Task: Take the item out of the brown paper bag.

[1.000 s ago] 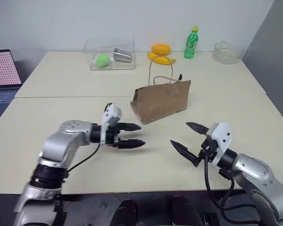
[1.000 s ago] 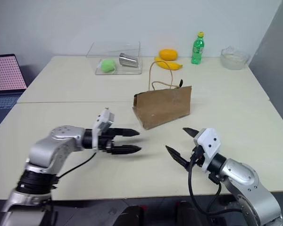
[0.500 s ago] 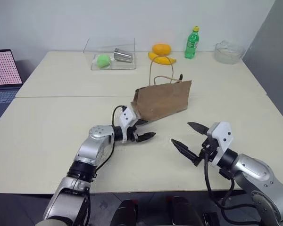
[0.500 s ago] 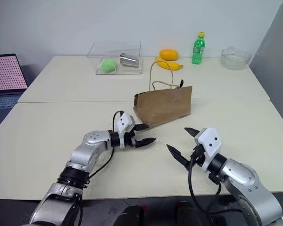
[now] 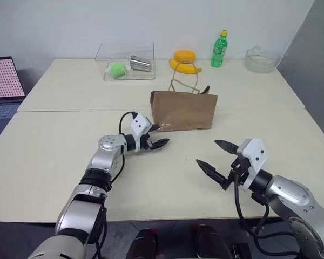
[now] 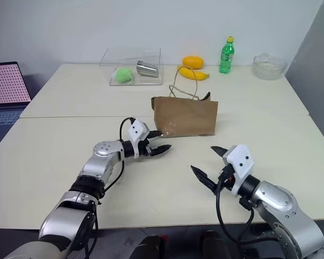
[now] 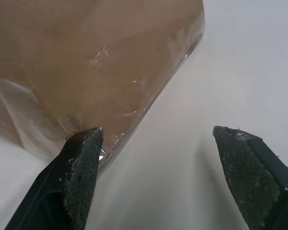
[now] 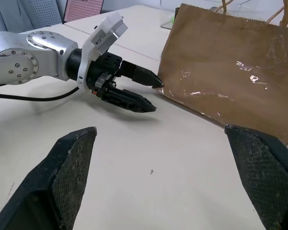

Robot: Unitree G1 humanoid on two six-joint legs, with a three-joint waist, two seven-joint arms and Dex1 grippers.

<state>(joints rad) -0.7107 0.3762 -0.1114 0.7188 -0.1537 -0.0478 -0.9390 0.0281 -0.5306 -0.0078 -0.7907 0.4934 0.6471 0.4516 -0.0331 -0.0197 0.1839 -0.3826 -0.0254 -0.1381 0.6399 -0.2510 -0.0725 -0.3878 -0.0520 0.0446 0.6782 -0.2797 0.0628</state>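
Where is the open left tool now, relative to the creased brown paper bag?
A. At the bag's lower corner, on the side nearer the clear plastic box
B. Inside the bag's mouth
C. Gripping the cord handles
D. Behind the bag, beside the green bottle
A: the left tool is open at the lower corner of the creased brown paper bag, one finger right against the paper.

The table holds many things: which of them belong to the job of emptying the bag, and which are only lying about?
Belong to the job:
- brown paper bag, standing upright
- left pincer, open, at the bag's lower corner
- right pincer, open, apart from the bag

Lying about:
- clear box with a green ball and a metal can
- green bottle
- banana
- orange fruit
- glass bowl
- laptop
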